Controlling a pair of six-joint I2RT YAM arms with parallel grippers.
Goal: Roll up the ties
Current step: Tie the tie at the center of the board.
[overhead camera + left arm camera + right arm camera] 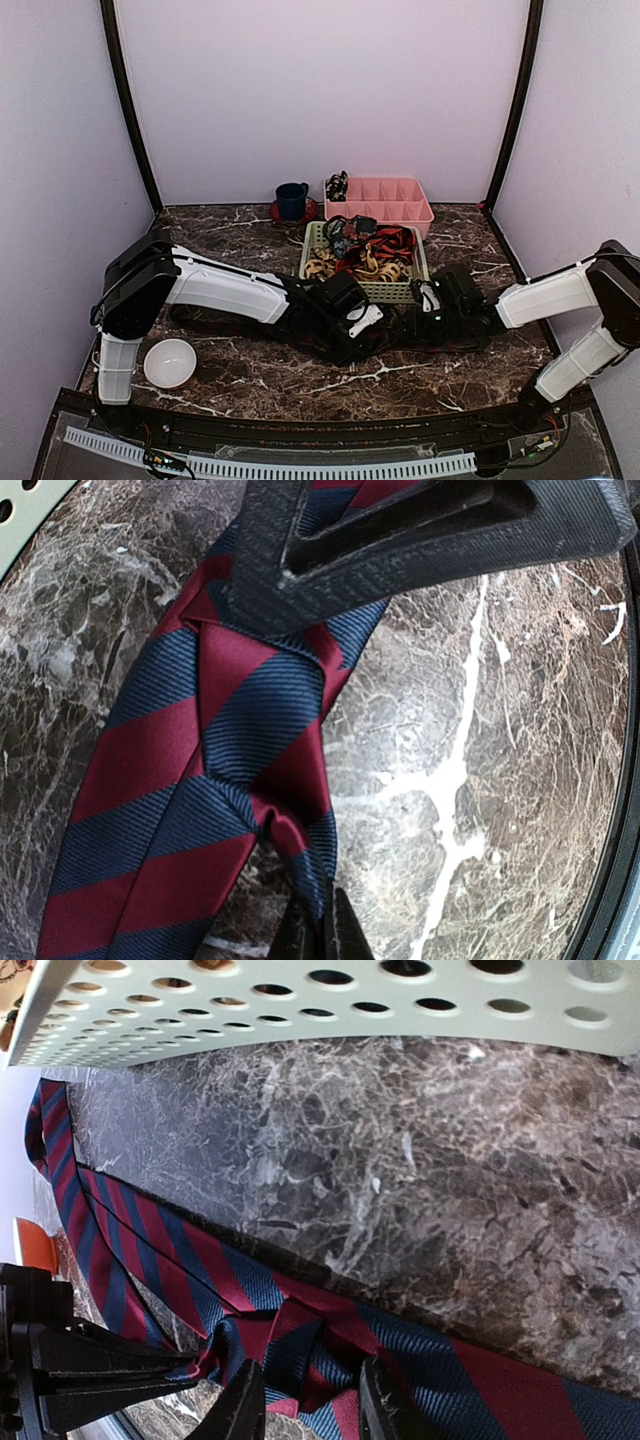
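White bowl [169, 362] sits near the left end of the near edge of the dark marbled surface [250, 378], apart from the work, and a blue mug [292, 198] stands further along at the far edge. Next comes the left pincer [318, 932], pressed shut. It seems to pinch a narrow fold of the striped tie [160, 780], navy with broad red diagonals. This tie lies on the surface about midway along, just before the near wall of the pale green basket [400, 291]. It is doubled over on itself there, with a crumpled turn where the two pincers meet, and its long part trails away over the stone beside the basket. Just to the right, the right pincer [312, 1400] stands about half closed, its fingers [385, 1400] astride the bunched turn. It looks to be holding that bunch rather than hovering, though how firmly I cannot tell. More ties [375, 250], red-and-black and leopard print, lie heaped in the basket, and a pink divided tray [425, 215] stands behind it toward the far edge. My reading is that this tie is at the very start of its roll, with a first fold made but no coil yet. The next move calls for one pincer to pin that turn as a core. The other must feed the loose length round it, flat and snug, so the slippery cloth neither springs open nor skews.
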